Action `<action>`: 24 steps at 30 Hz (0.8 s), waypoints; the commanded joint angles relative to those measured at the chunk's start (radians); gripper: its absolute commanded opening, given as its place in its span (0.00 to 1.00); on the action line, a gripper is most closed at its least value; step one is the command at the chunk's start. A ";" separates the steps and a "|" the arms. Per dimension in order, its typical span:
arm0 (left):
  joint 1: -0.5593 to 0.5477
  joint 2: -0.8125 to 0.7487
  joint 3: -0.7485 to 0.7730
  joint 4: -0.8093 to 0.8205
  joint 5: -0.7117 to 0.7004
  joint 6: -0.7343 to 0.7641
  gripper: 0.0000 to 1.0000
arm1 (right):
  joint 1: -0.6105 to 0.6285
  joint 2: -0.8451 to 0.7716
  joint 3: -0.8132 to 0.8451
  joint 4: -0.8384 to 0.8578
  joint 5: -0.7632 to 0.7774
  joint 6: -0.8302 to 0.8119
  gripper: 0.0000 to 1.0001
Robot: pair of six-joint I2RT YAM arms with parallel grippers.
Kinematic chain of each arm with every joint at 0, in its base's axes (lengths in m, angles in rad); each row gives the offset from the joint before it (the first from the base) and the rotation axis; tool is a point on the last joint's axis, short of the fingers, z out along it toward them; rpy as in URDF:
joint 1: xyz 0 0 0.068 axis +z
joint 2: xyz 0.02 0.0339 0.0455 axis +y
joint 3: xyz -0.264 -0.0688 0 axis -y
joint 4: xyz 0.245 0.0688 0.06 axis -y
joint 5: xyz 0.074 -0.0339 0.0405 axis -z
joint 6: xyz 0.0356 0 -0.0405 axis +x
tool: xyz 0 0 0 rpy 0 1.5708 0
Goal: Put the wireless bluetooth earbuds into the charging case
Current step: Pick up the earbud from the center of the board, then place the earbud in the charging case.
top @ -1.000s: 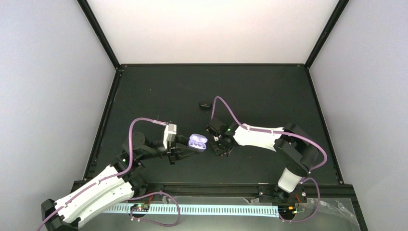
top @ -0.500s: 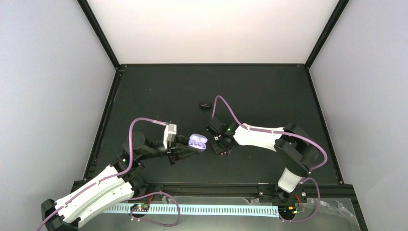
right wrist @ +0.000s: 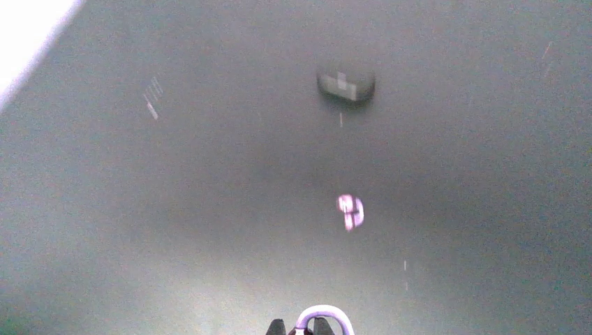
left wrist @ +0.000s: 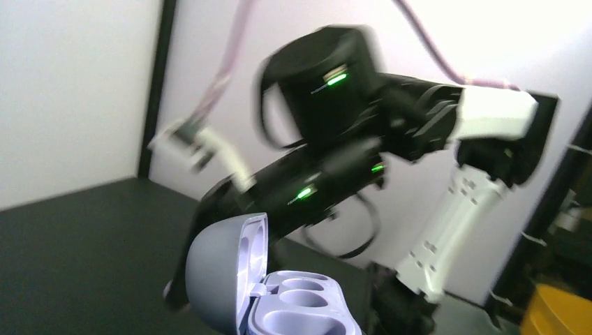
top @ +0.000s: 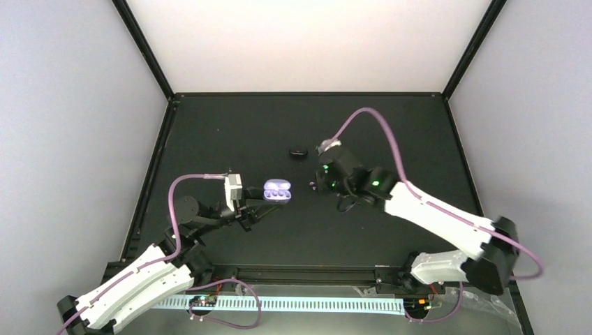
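The open lavender charging case (top: 277,191) is held off the table by my left gripper (top: 260,204), which is shut on it. In the left wrist view the case (left wrist: 230,279) has its lid up and its wells look empty. My right gripper (top: 320,183) hovers right of the case, above two tiny specks (top: 311,185) that may be the earbuds. The right wrist view is blurred. It shows one small pinkish nub (right wrist: 350,211) on the mat ahead of my right gripper (right wrist: 300,326). The tips stand close together with a thin lavender arc between them.
A black oval piece (top: 299,151) lies on the dark mat behind both grippers; it also shows blurred in the right wrist view (right wrist: 345,84). The right arm (left wrist: 335,105) fills the left wrist view behind the case. Black frame rails edge the mat.
The right arm has swung up and back, away from the case, and its elbow now stretches to the right. The left gripper has carried the case a little left and farther back.
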 commanded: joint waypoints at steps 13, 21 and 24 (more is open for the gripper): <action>-0.007 0.294 0.071 0.629 -0.322 0.166 0.02 | 0.155 -0.336 0.237 0.291 0.257 -0.228 0.01; -0.007 0.341 0.048 0.733 -0.348 0.179 0.02 | 0.333 -0.254 0.241 0.474 0.352 -0.381 0.01; -0.009 0.333 0.044 0.722 -0.360 0.193 0.02 | 0.375 -0.203 0.267 0.493 0.368 -0.419 0.01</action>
